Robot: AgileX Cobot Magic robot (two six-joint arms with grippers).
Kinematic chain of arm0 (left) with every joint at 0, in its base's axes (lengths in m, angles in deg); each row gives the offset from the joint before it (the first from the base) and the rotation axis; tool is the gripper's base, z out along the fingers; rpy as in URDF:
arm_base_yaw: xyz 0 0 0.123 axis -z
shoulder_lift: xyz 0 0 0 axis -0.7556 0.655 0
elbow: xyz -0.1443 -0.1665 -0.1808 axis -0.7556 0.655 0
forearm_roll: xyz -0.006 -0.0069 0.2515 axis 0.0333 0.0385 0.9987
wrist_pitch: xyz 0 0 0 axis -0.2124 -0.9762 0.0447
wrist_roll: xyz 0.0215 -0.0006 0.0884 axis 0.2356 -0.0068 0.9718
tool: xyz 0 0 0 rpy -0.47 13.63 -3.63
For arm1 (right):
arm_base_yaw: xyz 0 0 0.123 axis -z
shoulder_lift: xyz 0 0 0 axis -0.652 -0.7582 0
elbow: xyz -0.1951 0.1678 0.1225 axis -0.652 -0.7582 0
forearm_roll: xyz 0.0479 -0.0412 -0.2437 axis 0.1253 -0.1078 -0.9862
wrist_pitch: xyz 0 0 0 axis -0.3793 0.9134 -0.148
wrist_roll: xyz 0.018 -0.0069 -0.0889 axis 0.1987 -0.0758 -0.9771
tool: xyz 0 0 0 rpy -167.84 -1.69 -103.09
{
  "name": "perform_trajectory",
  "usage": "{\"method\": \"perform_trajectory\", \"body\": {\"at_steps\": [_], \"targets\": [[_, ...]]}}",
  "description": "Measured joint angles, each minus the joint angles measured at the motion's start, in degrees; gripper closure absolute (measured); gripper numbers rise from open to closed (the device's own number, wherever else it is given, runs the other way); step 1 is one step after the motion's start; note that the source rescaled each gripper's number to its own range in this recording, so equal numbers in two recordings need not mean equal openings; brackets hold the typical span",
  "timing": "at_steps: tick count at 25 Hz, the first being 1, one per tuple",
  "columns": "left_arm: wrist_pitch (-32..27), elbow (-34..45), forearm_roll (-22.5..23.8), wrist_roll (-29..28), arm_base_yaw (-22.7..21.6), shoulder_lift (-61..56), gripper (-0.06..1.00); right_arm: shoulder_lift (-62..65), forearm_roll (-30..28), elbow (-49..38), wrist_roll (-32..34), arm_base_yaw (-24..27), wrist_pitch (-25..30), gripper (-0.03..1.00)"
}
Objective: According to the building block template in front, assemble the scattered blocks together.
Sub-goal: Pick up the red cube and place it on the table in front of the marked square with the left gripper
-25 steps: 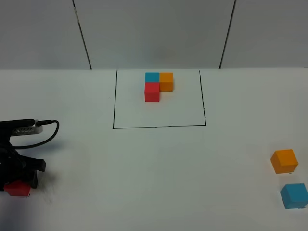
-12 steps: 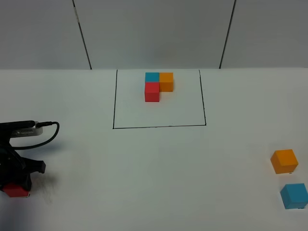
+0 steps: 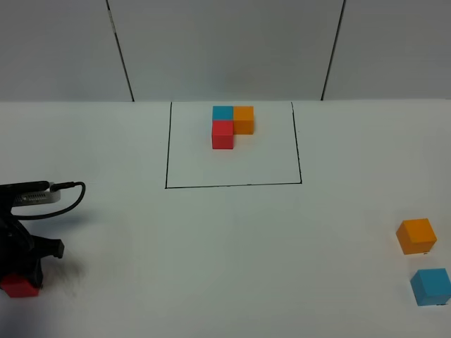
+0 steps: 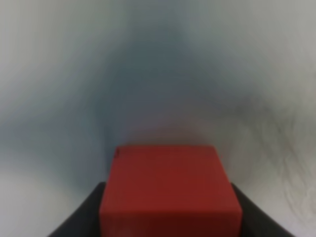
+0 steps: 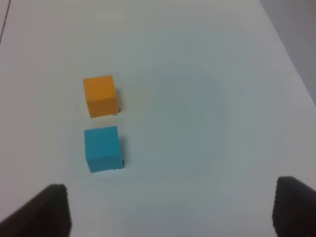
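Exterior high view: red cube (image 3: pixel 18 287) is seen at 8 o'clock on the table (image 3: pixel 225 239), clamped between the closed fingers of the left gripper (image 3: pixel 22 273). Orange cube (image 3: pixel 416 236) and blue cube (image 3: pixel 430 286) are found at 4 o'clock, near each other, untouched. Building block template (image 3: pixel 232 125) is set at 12 o'clock inside the black frame (image 3: pixel 167 148). Right gripper (image 5: pixel 173 207) is held wide open near the pair, nothing gripped. Progress is judged early: one block grasped, none placed, and all three are left to be joined into the L.
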State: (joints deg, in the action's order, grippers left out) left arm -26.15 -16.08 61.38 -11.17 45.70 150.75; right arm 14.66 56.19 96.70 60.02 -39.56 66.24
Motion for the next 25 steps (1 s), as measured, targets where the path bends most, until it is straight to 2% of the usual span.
{"method": "perform_trajectory", "body": {"at_steps": [6, 10, 12, 15, 21, 23, 25], "targets": [[-5.16, -2.48, 0.0, 0.33, 0.0, -9.23, 0.94, 0.0, 0.0, 0.0, 0.0, 0.0, 0.0, 0.28], [-10.96, -11.59, 0.0, 5.72, 0.13, -11.32, 0.94, 0.0, 0.0, 0.0, 0.0, 0.0, 0.0, 0.28], [-13.72, -16.89, 0.38, 12.04, 0.99, -11.15, 0.94, 0.0, 0.0, 0.0, 0.0, 0.0, 0.0, 0.28], [-17.87, -25.83, 0.0, 24.98, 3.24, -9.81, 0.94, 0.0, 0.0, 0.0, 0.0, 0.0, 0.0, 0.28], [-29.19, -38.57, -8.43, 50.35, 9.77, -2.9, 0.94, 0.0, 0.0, 0.0, 0.0, 0.0, 0.0, 0.28], [-29.82, -40.98, -10.56, 55.82, 13.3, -0.69, 0.94, 0.0, 0.0, 0.0, 0.0, 0.0, 0.0, 0.28], [-29.82, -42.56, -11.16, 58.42, 17.01, 0.95, 0.94, 0.0, 0.0, 0.0, 0.0, 0.0, 0.0, 0.28]]}}
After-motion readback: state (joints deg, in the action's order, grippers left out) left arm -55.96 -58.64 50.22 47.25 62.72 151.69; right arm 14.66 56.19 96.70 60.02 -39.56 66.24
